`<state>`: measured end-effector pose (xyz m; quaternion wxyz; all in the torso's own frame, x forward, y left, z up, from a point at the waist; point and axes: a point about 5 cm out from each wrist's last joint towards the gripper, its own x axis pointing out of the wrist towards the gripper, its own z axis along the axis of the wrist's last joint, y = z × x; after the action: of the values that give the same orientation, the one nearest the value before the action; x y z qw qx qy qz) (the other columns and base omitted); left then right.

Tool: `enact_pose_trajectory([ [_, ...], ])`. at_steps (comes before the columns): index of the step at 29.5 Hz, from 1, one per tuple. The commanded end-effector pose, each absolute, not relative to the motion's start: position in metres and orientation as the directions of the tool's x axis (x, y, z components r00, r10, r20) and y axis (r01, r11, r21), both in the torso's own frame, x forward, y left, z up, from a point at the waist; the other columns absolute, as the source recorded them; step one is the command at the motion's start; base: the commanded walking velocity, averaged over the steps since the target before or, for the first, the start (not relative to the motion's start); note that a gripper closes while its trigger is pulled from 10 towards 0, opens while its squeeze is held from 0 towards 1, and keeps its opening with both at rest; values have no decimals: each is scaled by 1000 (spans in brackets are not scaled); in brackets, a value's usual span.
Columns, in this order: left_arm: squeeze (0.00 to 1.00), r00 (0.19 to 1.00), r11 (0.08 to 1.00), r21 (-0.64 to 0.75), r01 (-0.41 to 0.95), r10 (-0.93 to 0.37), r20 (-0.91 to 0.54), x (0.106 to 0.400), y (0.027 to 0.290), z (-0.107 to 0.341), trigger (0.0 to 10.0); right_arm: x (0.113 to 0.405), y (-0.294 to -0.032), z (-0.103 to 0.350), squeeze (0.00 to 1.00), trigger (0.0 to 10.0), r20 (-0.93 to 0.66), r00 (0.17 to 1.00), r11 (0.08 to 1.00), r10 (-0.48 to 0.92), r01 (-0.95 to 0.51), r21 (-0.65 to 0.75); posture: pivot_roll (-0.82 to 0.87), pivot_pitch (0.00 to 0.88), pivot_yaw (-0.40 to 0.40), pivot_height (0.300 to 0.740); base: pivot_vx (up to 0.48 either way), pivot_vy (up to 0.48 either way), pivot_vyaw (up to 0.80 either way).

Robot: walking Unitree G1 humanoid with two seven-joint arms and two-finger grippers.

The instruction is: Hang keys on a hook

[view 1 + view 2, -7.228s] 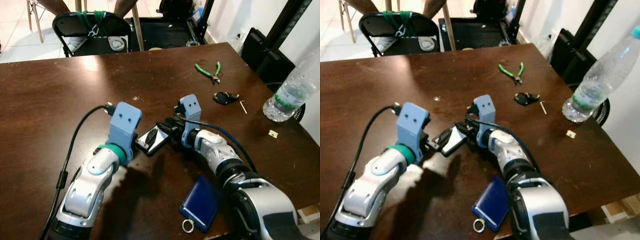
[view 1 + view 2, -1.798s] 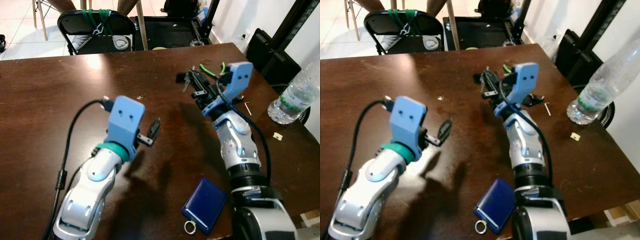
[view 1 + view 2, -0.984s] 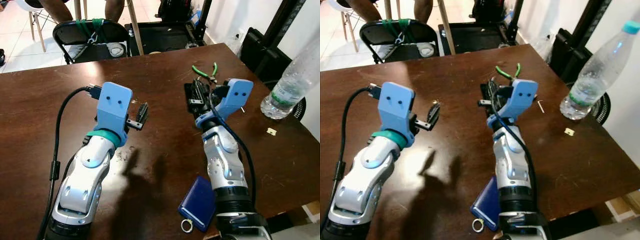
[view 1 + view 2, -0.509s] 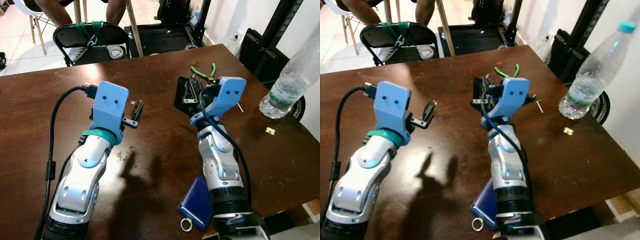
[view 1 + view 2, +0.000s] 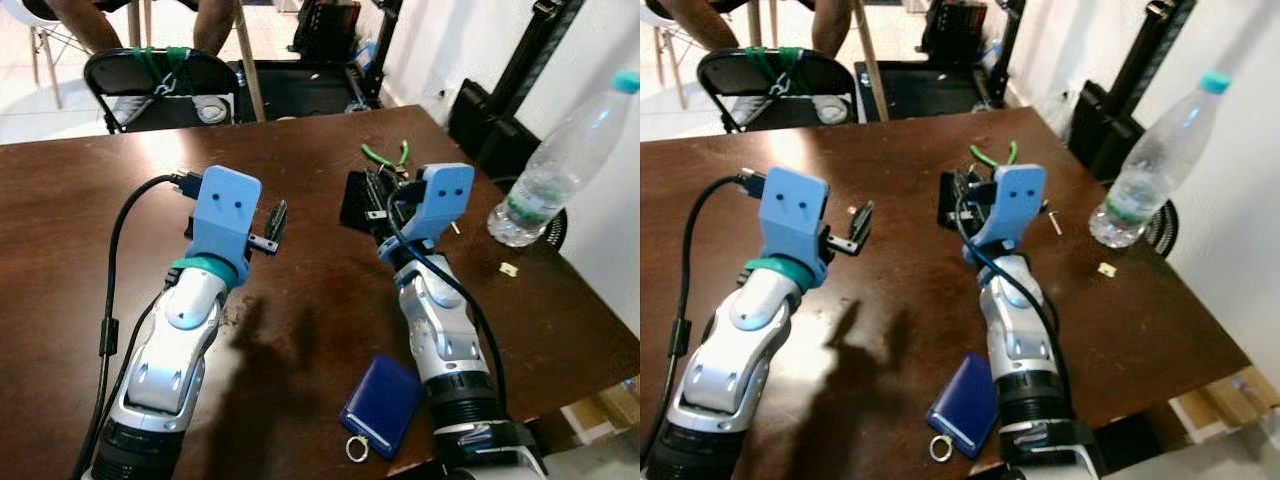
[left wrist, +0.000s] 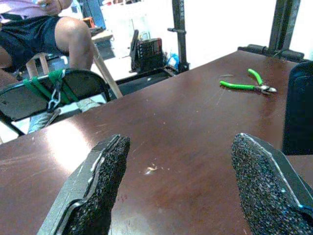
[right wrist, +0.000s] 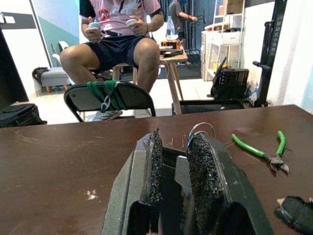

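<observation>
Gripping a flat black key fob with a thin silver ring [image 7: 199,128], the right gripper [image 5: 378,195] is raised above the dark brown wooden table [image 5: 80,210], its fingers closed on the fob. In the right wrist view the ring rises just above the fingertips. The left gripper [image 5: 276,222] is also raised over the table, fingers spread apart and holding nothing. A blue rectangular wallet with a metal ring [image 5: 380,405] lies near the table's front edge, beside the right forearm. Green-handled pliers [image 5: 385,154] lie beyond the right gripper. A clear plastic water bottle [image 5: 560,165] stands at the table's right edge. A black folding chair [image 5: 160,85] stands behind the table; a seated person [image 7: 117,34] is beyond it
</observation>
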<state>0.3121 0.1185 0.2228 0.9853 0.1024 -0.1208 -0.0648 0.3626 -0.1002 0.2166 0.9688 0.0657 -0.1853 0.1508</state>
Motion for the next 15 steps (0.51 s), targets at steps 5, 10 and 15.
enact_pose_trajectory([
  [5,0,965,970,222,96,-145,218,309,122,217,10000,365,-94,220,0,10000,384,877,942,288,-331,49,-131,75,-62,740,0,0,0],
  [10,0,965,973,217,82,-132,225,310,123,216,10000,364,-91,220,0,0,396,867,935,304,-351,51,-130,76,-63,740,0,0,0],
  [15,0,966,976,207,70,-118,228,309,124,215,10000,364,-90,221,0,0,413,858,930,306,-363,64,-123,85,-56,740,0,0,0],
])
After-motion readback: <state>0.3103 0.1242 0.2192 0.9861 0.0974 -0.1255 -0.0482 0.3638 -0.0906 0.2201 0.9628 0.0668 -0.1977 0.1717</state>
